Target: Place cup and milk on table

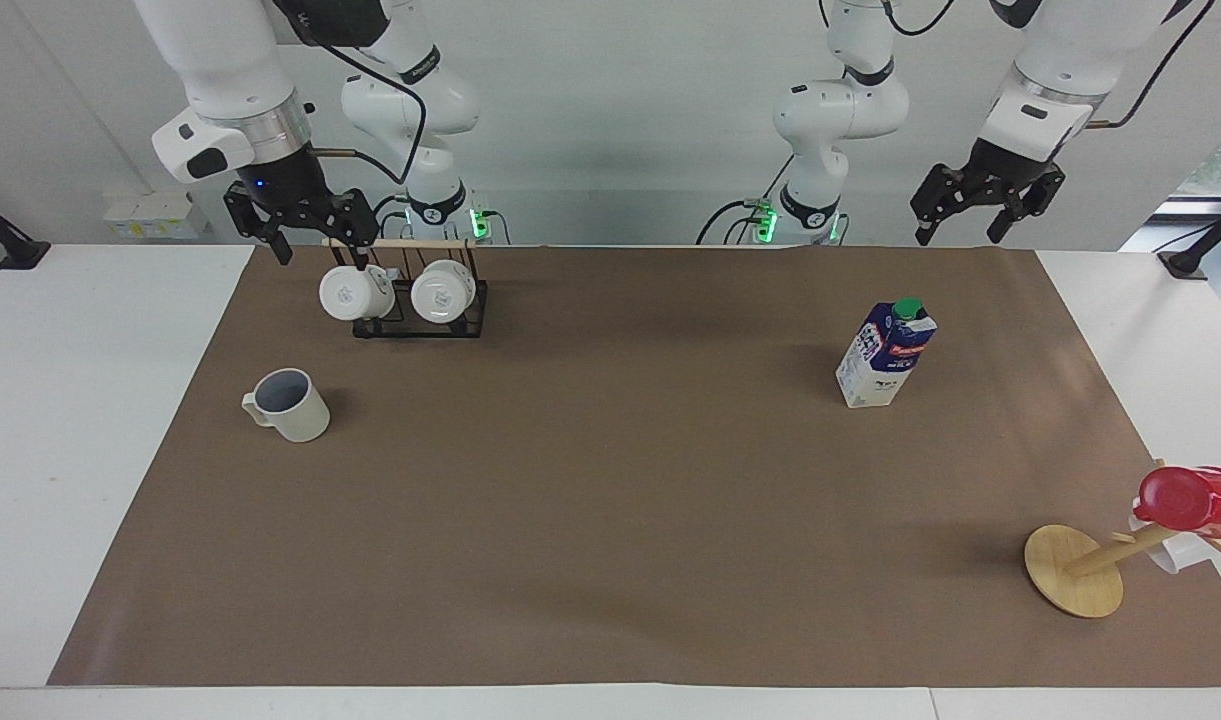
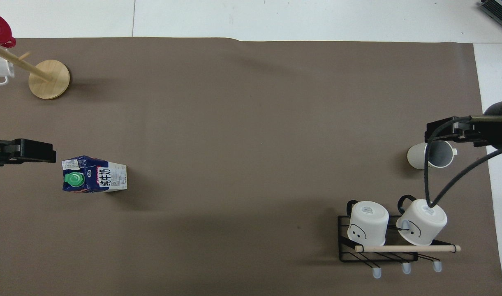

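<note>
The off-white cup point(image 1: 290, 405) stands upright on the brown paper of the table point(image 1: 610, 520), toward the right arm's end; it also shows in the overhead view point(image 2: 429, 155). The milk carton point(image 1: 885, 355) stands upright on the paper toward the left arm's end, with its green cap showing from above point(image 2: 94, 179). My right gripper point(image 1: 320, 245) is open and empty, raised above the table edge beside the mug rack; from above point(image 2: 444, 129) it overlaps the cup. My left gripper point(image 1: 960, 235) is open and empty, raised over the table edge; it also shows from above point(image 2: 28, 151).
A black wire rack point(image 1: 420, 325) with a wooden bar holds two glossy white mugs point(image 2: 368, 222), nearer to the robots than the cup. A round wooden disc with a peg point(image 1: 1075, 570) carries a red cup point(image 1: 1190, 500) at the left arm's end.
</note>
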`<state>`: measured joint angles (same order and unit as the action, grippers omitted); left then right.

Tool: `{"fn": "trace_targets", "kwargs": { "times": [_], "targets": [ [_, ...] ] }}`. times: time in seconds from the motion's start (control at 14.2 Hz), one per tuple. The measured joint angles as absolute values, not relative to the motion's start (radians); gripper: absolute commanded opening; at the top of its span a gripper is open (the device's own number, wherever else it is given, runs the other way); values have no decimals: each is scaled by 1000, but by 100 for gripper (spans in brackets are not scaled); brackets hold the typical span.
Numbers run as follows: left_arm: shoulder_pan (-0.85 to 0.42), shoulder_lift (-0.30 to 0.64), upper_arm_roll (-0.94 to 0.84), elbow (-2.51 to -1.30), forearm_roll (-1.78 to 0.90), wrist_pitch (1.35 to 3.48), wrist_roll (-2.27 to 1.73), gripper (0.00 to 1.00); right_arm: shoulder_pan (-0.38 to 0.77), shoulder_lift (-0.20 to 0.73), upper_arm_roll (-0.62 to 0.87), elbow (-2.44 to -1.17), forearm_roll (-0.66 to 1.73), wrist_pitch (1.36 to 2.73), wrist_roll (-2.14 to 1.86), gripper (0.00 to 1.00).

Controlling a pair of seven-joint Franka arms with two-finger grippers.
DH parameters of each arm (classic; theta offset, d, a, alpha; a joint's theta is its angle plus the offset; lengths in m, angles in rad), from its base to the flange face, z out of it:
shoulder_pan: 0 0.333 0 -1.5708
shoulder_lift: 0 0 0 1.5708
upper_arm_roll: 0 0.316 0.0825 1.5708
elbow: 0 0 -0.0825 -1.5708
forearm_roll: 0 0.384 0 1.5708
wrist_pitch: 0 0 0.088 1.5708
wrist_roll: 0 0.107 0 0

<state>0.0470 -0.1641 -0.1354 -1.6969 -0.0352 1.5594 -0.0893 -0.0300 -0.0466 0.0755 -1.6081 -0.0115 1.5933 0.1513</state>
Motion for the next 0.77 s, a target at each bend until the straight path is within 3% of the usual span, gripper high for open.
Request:
{"fn": "trace_targets", "kwargs": {
  "times": [0.77],
  "targets": [
    [47,-164,-135,-1697,-35,1559,-89,100,-33,-47,73,-1609,-11,1613,151,100]
  ]
}}
